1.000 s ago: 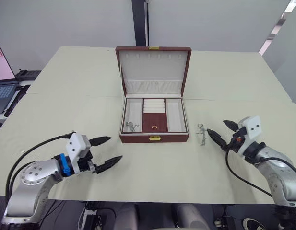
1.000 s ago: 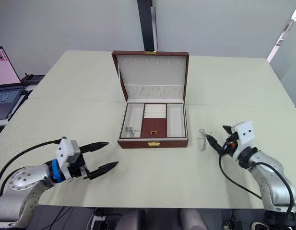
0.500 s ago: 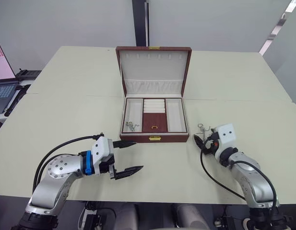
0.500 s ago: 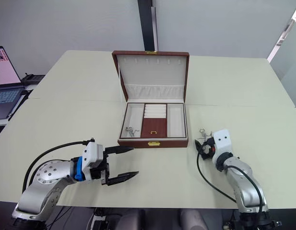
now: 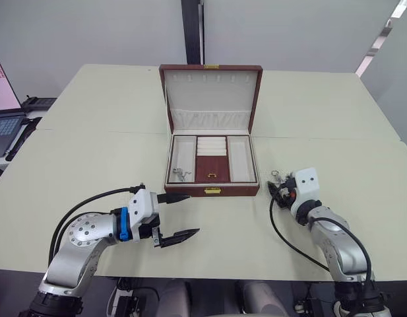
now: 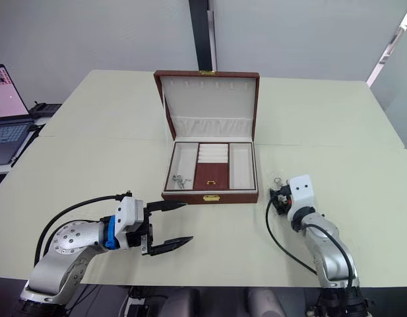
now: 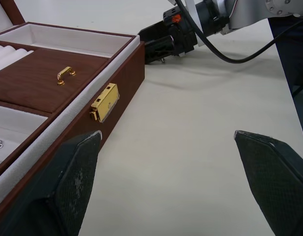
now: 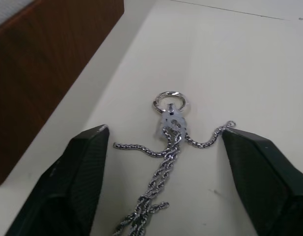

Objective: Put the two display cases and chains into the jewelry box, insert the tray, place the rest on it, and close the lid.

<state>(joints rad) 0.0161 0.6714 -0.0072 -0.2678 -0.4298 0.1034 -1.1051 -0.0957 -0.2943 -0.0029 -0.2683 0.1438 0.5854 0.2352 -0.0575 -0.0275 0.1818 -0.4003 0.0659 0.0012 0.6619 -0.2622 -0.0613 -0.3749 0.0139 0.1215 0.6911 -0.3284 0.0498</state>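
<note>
Silver rope chain with a round ring at its end, strands splayed loose on the cream table, just right of the jewelry box. Straddled by the right gripper, fingers spread wide, 1 on each side, not touching it. 1 more chain in the box's left compartment; lid up. Left gripper parted and empty near the box's front left corner. Bare tabletop all around. Laptop at far left edge.

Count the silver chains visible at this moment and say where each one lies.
2. One chain lies in the left compartment of the open jewelry box. The other chain lies on the table right of the box, between the open fingers of the right gripper. Others may be hidden.
</note>
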